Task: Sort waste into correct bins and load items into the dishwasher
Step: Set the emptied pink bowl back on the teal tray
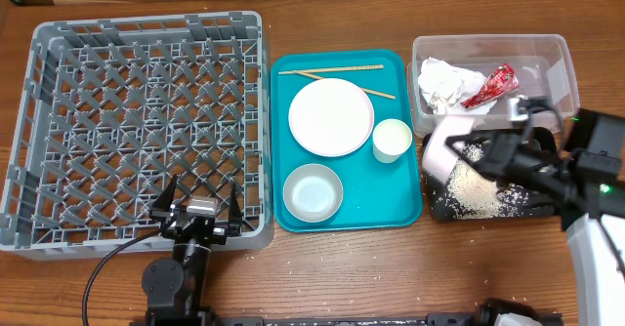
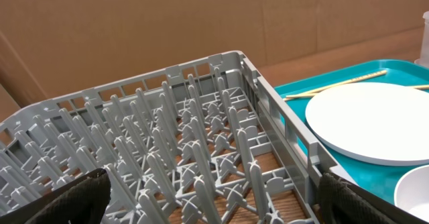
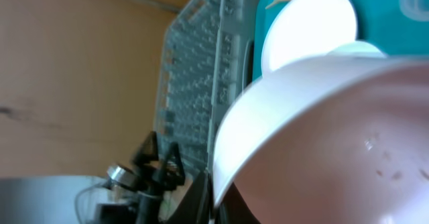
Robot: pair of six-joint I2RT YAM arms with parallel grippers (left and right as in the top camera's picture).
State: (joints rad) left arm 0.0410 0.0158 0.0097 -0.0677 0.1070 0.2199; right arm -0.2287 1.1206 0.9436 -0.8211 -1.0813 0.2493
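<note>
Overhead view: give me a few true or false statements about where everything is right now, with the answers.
1. The dish rack holds no dishes. True.
2. The red wrapper lies in the clear tub beside the napkin. True.
3. The plate lies in the black tray. False: the plate is on the teal tray; the black tray holds rice grains.
4. The left gripper is shut on the chopsticks. False: the left gripper is open and empty; the chopsticks lie on the teal tray.
5. The right gripper is shut on a tilted bowl. True.
</note>
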